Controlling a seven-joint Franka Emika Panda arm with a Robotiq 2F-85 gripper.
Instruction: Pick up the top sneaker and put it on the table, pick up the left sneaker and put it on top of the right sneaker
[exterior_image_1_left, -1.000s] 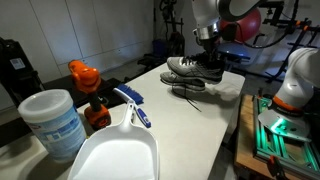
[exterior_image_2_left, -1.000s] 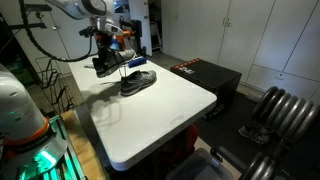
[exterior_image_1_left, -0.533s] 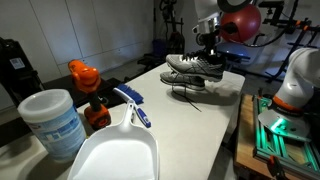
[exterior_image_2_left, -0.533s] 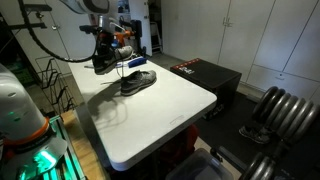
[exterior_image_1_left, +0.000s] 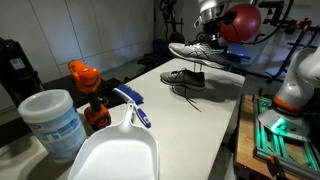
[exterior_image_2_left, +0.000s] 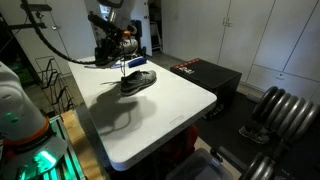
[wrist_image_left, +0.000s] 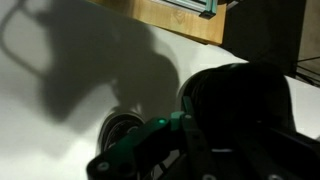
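Raised the lifted sneaker (exterior_image_1_left: 196, 50) well clear of the pile compared with a second earlier, when it hung just above the shoe below. Showed it near the top centre in an exterior view, and upper left of centre in an exterior view (exterior_image_2_left: 108, 60). Held it level, sole down, from above in the end effector (exterior_image_1_left: 207, 38), pinched narrow on the shoe's upper edge. Left a clear gap of air between it and the dark sneaker (exterior_image_1_left: 186, 78) resting on the desk (exterior_image_1_left: 215, 130), laces trailing loose toward the near edge. Showed no other shoe behind that one.

Judged from this: pick-up done, carry under way, set-down not yet made. Called next for a shift sideways over bare desk top or over the resting shoe before lowering.

Looked soft and flexible, grey mesh upper over a pale, thicker rubber sole, long and low in shape. Likely to sag or swing from a one-edge grip. Appeared plain, smooth, white and hard for the desk, with a sharp shadow of arm and shoe thrown on it (exterior_image_2_left: 160, 115). Gave only a dark, blurred mass in the wrist view.
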